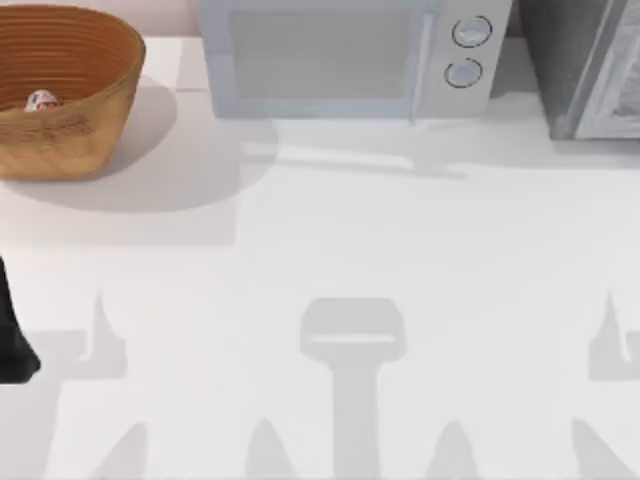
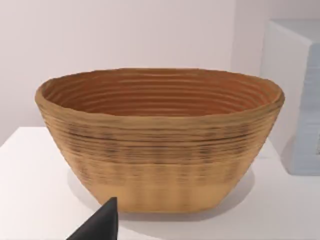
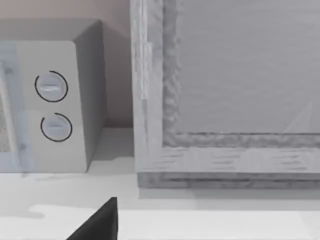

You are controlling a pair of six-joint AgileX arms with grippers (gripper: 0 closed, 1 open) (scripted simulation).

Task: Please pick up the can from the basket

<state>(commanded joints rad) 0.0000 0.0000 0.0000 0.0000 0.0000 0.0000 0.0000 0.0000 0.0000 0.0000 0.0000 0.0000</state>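
One can (image 1: 42,101) lies in the basket (image 1: 95,45) at the table's (image 1: 330,240) far left (nearer my left arm). Neither gripper's fingers can be read as spread or pressed together.

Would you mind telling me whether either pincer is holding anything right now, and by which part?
Nothing is held: the can lies untouched inside the basket, with no pincer on it.

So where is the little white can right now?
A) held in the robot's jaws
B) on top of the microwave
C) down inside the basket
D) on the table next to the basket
C: the top view shows the can sitting inside the basket, below its rim, at the table's far left corner.
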